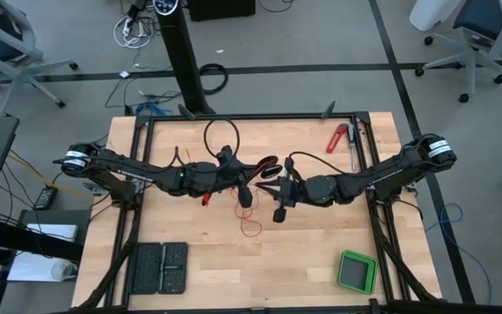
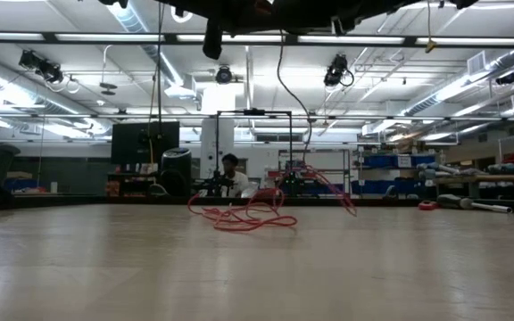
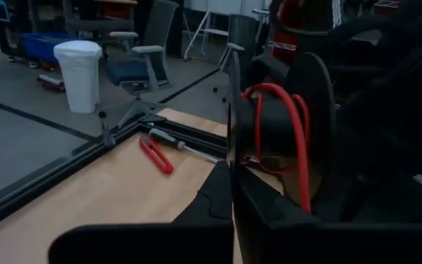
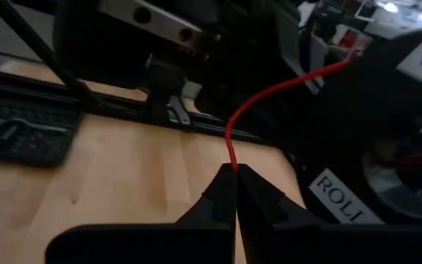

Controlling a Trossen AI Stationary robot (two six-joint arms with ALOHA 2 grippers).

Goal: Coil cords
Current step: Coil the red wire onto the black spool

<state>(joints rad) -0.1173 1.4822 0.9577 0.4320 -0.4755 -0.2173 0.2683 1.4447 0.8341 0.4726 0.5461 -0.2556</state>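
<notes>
The cord is a thin red wire. Part of it is wound on a black spool [image 3: 277, 125] held above the table's middle [image 1: 268, 165]. The remainder lies as a loose heap on the wood [image 1: 249, 224] [image 2: 244, 217]. My left gripper [image 3: 231, 180] comes in from the table's left and is shut on the spool [image 1: 256, 171]. My right gripper [image 4: 231, 174] comes in from the table's right [image 1: 277, 177] and is shut on the wire close to the spool. In the low view both grippers are at the picture's top edge. My left gripper pinches the rim of the spool's thin black flange [image 3: 232, 139] between its two fingers. The fingers point level, from the table's left. The spool is lifted clear of the table, its flanges standing on edge. My right gripper pinches a single strand of the red wire [image 4: 230, 158] between its fingertips. The fingers point about level, from the table's right. From the fingers the strand curves away in the air toward the spool [image 4: 299, 77].
A red-handled tool [image 1: 336, 138] lies at the far right inside the black frame. A black cable loop [image 1: 220, 135] sticks up from my left arm. A green box [image 1: 356, 271] sits at the near right and a black tray [image 1: 159, 267] at the near left.
</notes>
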